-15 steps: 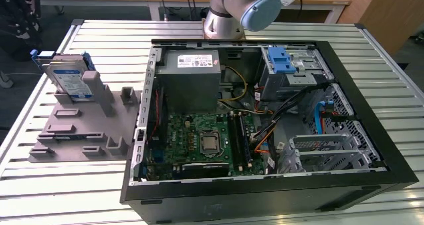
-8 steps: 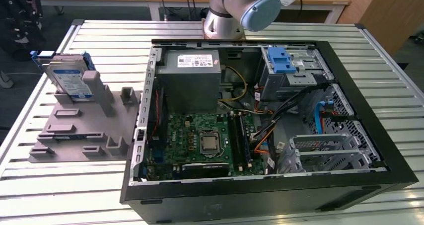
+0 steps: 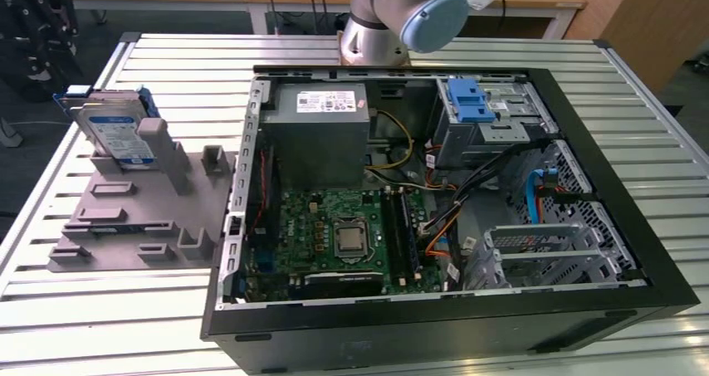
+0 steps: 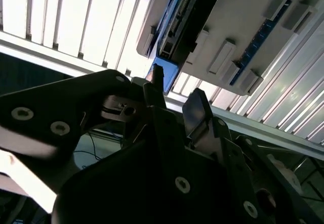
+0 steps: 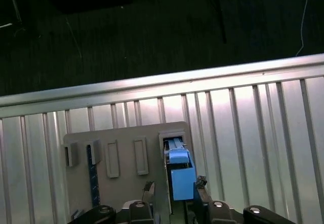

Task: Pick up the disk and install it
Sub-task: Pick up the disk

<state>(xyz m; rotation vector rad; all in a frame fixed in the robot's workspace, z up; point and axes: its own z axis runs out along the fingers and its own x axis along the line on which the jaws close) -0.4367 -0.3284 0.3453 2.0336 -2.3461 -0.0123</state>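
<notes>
Plenty of bare slatted table (image 5: pixel 253 128) is lying open around the grey holder (image 5: pixel 121 138) in the first wrist view. The table's long edge is running just past the holder, with dark floor (image 5: pixel 152 32) beyond it. In the exterior view the holder is sitting at the exterior view's left, just beside the open computer case (image 3: pixel 443 326), whose wall is closing off that side. The disk (image 3: pixel 116 131) is standing upright on edge in the holder's end slot, with a blue bracket (image 5: pixel 179 171) framing it. I am holding my gripper (image 4: pixel 174 95) close to the disk's bracketed edge, apart from it. My fingers (image 4: pixel 198 110) are standing spread with nothing between them, one showing on either side of the bracket in the first wrist view.
</notes>
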